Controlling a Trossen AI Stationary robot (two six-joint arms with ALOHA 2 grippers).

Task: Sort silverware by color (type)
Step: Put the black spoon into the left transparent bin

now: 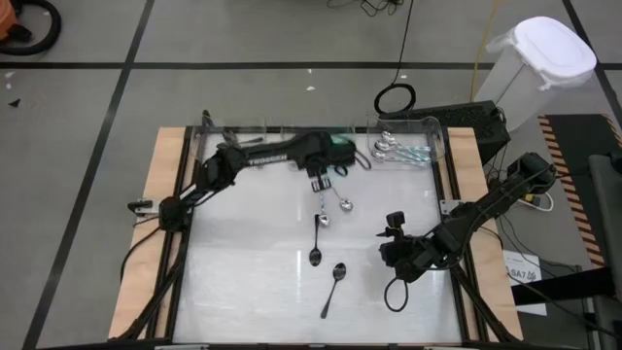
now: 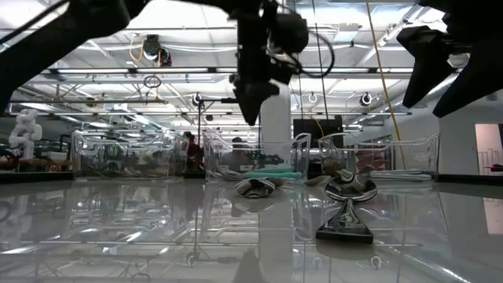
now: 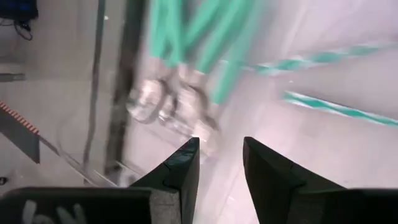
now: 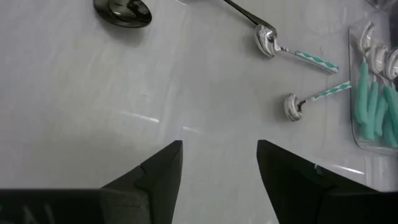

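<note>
My left gripper is open and empty, raised just near of the middle clear bin. That bin holds teal-handled spoons. Two silver spoons with teal-striped handles lie flat on the table below it, also seen in the right wrist view. Two black spoons lie nearer the front. My right gripper hovers open and empty right of the black spoons. Pale-blue-handled spoons lie in the right bin.
Three clear bins stand in a row along the far edge; the left one holds dark metal utensils. Wooden table borders run along both sides. A black cable loop hangs by the right arm. The table's left half is bare.
</note>
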